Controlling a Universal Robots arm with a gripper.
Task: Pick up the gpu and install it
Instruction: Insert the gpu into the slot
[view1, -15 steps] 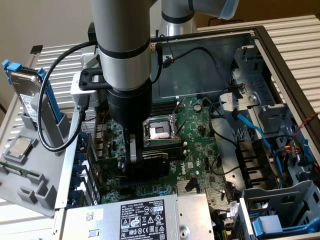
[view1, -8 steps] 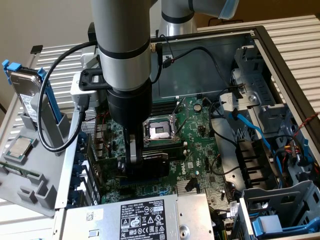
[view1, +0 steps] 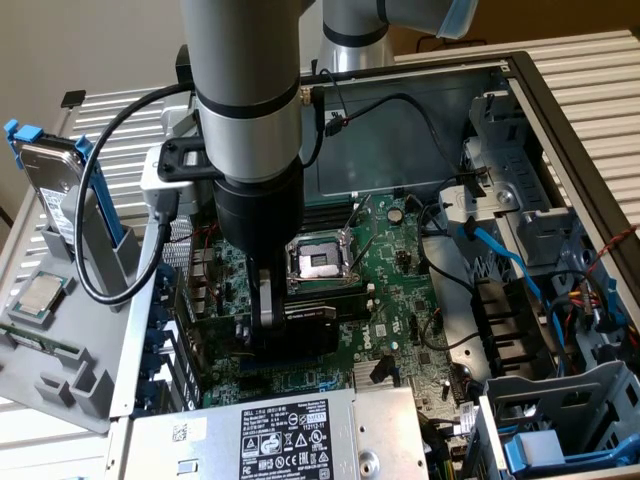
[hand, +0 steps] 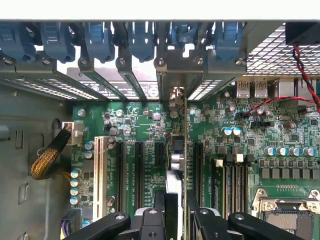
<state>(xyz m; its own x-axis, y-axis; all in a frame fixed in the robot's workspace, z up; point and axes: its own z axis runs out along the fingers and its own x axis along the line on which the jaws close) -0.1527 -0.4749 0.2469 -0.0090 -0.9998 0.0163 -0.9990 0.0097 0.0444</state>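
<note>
My gripper (view1: 268, 312) is deep inside the open computer case, shut on the gpu (view1: 312, 316), whose black shroud shows just beside the fingers. The card stands upright over the green motherboard (view1: 400, 270), near the CPU socket (view1: 315, 262). In the wrist view the gpu (hand: 181, 150) is seen edge-on as a thin green board between the black expansion slots (hand: 140, 170). Its silver bracket (hand: 172, 97) reaches the case's rear slot openings. The gripper (hand: 176, 217) clamps it from both sides with its black fingers (hand: 150, 222). Whether the card sits fully in a slot I cannot tell.
A grey power supply (view1: 270, 435) lies at the case's near edge. Blue cables (view1: 520, 270) and drive cages crowd the exterior view's right. A grey stand (view1: 60, 330) outside the case holds a hard drive (view1: 50, 180) and a CPU chip (view1: 40, 295). Blue slot latches (hand: 100, 40) line the rear wall.
</note>
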